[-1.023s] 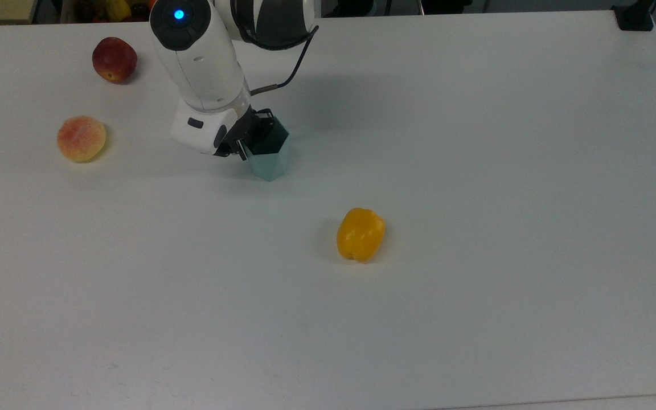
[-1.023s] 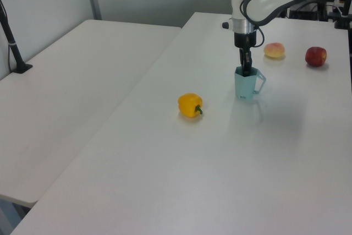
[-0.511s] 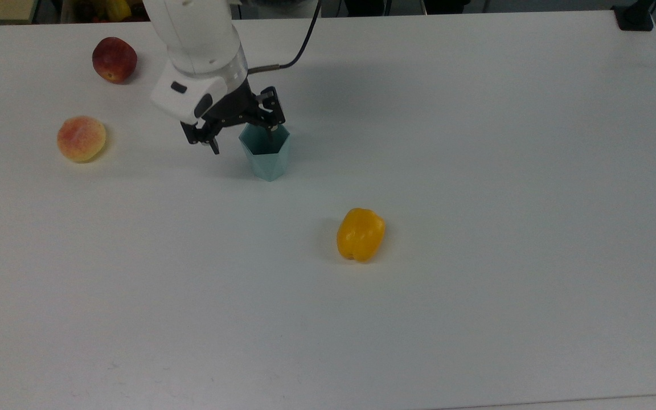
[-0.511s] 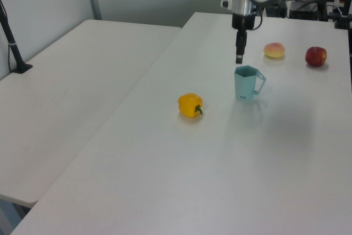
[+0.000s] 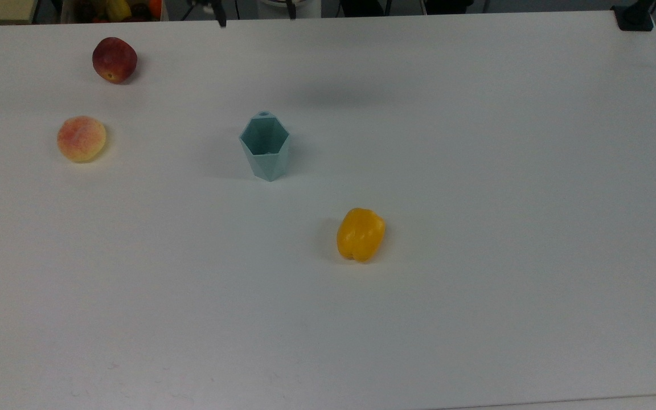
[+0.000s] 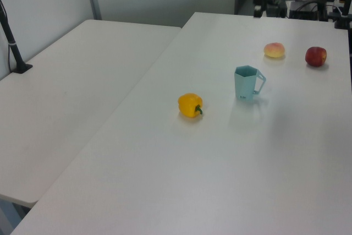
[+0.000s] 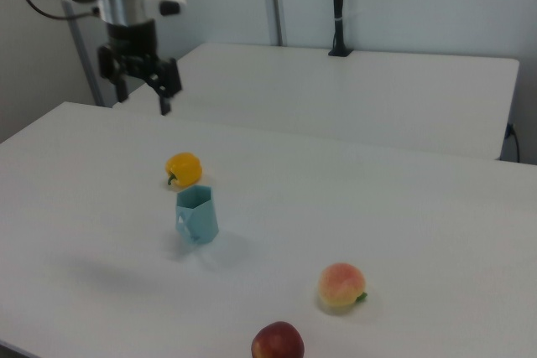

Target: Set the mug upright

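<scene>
Top view has the small pale teal faceted plastic mug (image 5: pixel 265 147) standing upright on the white tabletop (image 5: pixel 476 171), open hexagonal rim up, handle poking out toward 12 o'clock. Looks done to me. It seems light and stiff, probably a bit slick on those flat facets, so I'd pinch the rim wall or the handle if it needed moving. The yellow bell pepper (image 5: pixel 360 234) sits well apart at roughly 4 o'clock, the pinkish-yellow peach (image 5: pixel 81 138) off at 9, the dark red apple (image 5: pixel 114 59) around 10. In the right view the black gripper (image 7: pixel 144 91) hangs high above the tabletop, well clear of the mug, jaws spread wide and holding nothing.
</scene>
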Action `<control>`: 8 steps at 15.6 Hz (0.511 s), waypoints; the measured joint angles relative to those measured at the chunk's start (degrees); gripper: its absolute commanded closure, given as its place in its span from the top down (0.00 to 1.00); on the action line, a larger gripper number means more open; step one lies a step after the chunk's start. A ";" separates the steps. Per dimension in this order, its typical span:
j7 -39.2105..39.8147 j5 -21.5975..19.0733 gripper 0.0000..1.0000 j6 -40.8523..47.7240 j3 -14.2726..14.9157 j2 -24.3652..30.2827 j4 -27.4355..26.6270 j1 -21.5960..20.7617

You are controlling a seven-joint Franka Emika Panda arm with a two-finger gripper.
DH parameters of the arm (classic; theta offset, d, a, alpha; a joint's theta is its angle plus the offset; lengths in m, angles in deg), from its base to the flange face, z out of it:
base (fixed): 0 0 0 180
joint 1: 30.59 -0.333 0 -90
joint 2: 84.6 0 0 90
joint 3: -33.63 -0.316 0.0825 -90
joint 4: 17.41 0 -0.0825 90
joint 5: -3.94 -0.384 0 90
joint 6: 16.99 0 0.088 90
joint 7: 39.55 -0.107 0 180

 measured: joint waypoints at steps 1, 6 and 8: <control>-0.80 0.00 1.00 2.59 -0.42 1.91 0.36 0.05; -1.75 0.00 1.00 6.24 -1.29 7.12 0.04 1.44; -1.40 0.00 1.00 4.57 -1.30 6.95 -0.47 2.13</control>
